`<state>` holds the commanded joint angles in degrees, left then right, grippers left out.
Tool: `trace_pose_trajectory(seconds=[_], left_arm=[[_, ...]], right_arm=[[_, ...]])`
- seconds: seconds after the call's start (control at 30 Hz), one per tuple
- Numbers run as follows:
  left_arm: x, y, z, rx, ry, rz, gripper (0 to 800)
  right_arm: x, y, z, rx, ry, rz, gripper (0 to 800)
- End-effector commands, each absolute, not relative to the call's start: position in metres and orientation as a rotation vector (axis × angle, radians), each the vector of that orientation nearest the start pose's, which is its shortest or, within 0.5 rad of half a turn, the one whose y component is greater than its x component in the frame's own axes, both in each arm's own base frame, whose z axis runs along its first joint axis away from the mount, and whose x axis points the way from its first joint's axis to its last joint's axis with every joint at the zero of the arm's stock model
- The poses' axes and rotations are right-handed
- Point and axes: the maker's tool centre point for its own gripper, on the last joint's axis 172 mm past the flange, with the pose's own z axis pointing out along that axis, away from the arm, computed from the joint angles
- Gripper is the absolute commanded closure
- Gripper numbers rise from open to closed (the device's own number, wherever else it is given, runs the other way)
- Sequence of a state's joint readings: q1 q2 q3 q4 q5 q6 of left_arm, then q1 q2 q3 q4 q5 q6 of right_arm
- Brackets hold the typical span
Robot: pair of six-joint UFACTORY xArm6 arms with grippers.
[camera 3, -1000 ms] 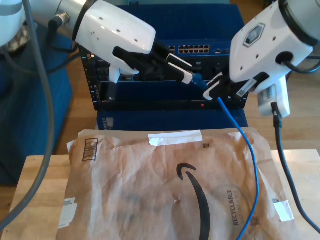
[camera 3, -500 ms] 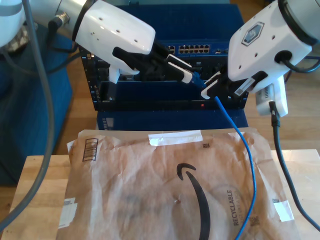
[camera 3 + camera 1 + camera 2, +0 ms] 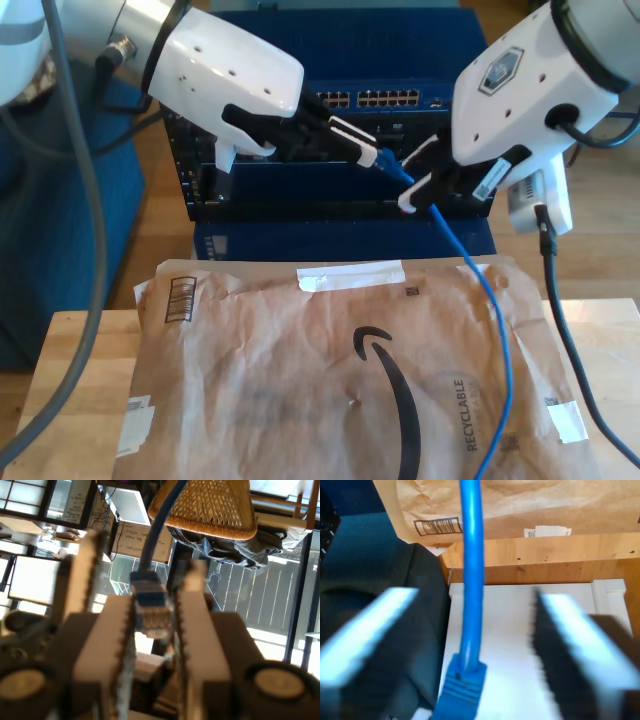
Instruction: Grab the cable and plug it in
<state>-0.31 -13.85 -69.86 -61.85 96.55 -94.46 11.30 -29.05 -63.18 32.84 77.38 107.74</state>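
Observation:
The blue cable [image 3: 497, 330] hangs from the grippers down across the paper mailer. Its plug [image 3: 151, 611] is pinched between the ridged fingers [image 3: 117, 630] of my first gripper [image 3: 150, 587], which is shut on it. In the exterior view this gripper [image 3: 372, 157] reaches in from the left, the plug [image 3: 392, 166] sticking out of its tip. My second gripper [image 3: 415, 195] comes from the exterior view's right. Its fingers [image 3: 580, 640] stand wide apart on either side of the cable [image 3: 471, 555], not touching it. This gripper [image 3: 475, 627] is open.
A dark blue network rack with a row of ports [image 3: 388, 99] stands just behind both grippers. A brown paper mailer [image 3: 330, 370] covers the wooden table [image 3: 70, 380] in front. A black cable [image 3: 560, 330] hangs from the arm at the exterior view's right.
The arm at the exterior view's right has shifted left and slightly down, closer to the other gripper's tip. The plug has stayed in the first gripper.

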Motion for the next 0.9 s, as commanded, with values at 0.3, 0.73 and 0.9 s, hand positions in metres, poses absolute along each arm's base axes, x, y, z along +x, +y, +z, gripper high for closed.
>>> trace_pose_trajectory(seconds=[0.3,0.73,0.9], left_arm=[[0.373,-0.221,0.465,1.504,1.698,-1.175,795],[0.383,-0.195,0.498,1.27,1.56,-1.541,797],[0.379,-0.192,0.517,1.173,1.542,-1.706,797]], right_arm=[[0.364,0.199,0.461,-1.735,1.787,0.332,3],[0.343,0.193,0.561,-1.605,1.454,0.006,4],[0.336,0.226,0.568,-1.613,1.355,0.02,4]])
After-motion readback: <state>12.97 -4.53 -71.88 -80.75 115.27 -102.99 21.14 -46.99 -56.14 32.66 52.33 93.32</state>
